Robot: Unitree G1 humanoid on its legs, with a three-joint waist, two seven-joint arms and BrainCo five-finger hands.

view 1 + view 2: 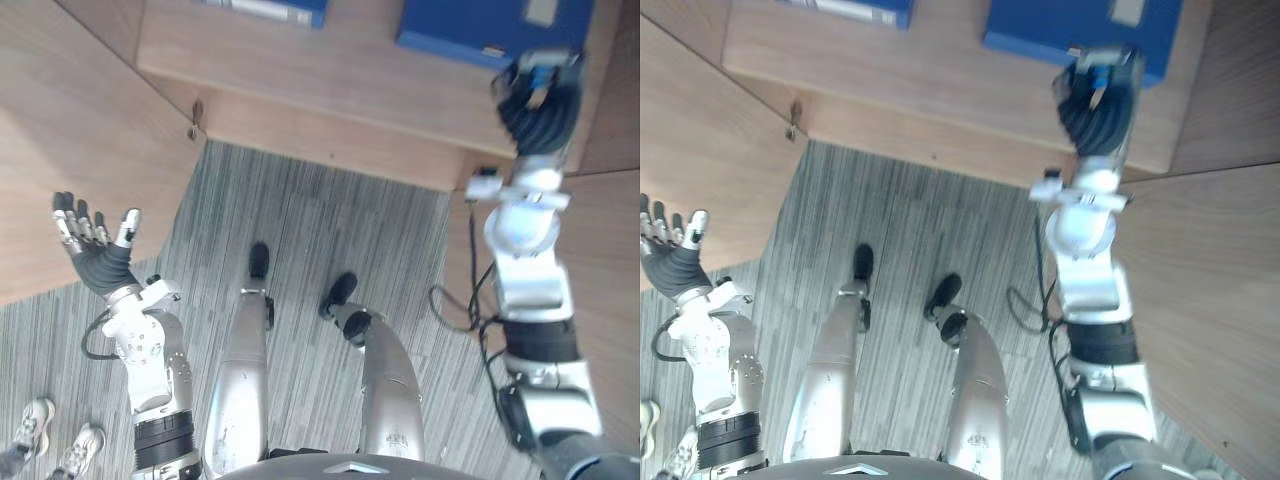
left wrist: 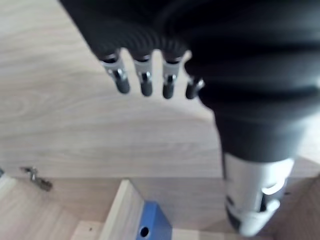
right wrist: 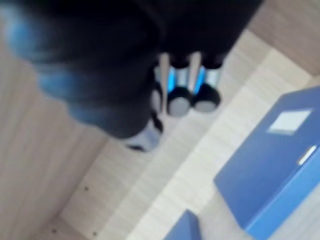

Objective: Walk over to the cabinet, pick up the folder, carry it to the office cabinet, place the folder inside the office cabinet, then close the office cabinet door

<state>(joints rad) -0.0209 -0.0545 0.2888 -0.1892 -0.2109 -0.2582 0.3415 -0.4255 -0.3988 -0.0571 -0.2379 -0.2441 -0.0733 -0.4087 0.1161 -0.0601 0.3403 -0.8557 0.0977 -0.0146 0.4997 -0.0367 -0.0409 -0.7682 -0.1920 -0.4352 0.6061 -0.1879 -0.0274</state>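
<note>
Folder (image 1: pixel 460 30), blue with a pale label, lies flat on the wooden shelf (image 1: pixel 330 60) of the open cabinet, at the shelf's right end. A second folder (image 1: pixel 305 12), also blue, lies further left on the same shelf, well apart from the first.

The right arm reaches up into the cabinet. Seen from the head, the right hand (image 1: pixel 540 110) shows its dark ribbed back and sits at the near edge of the folder. In the right wrist view its fingers (image 3: pixel 180 102) are curled closed, side by side, with the thumb set a little apart, and their dark tips point at bare shelf. The folder (image 3: pixel 270 170) lies beside them, not touching. This hand holds nothing.

The left hand (image 1: pixel 95 260) is raised at the robot's left, outside the cabinet, in front of the open door (image 1: pixel 70 130). Its fingers (image 2: pixel 145 82) are spread and straight, the thumb stands out to the side, and the palm is empty. Past the fingertips in the left wrist view is the door's pale wood, with a small metal hinge (image 2: pixel 35 177) and, lower, a blue spine (image 2: pixel 150 225) with a round hole; I cannot tell which folder it belongs to.

The hinge (image 1: pixel 195 125) sits where the door meets the cabinet. A wood panel (image 1: pixel 610 250) stands behind the right arm. Grey striped carpet (image 1: pixel 300 230) covers the floor before the cabinet, and a person's pale shoes (image 1: pixel 35 420) stand beside the left arm.
</note>
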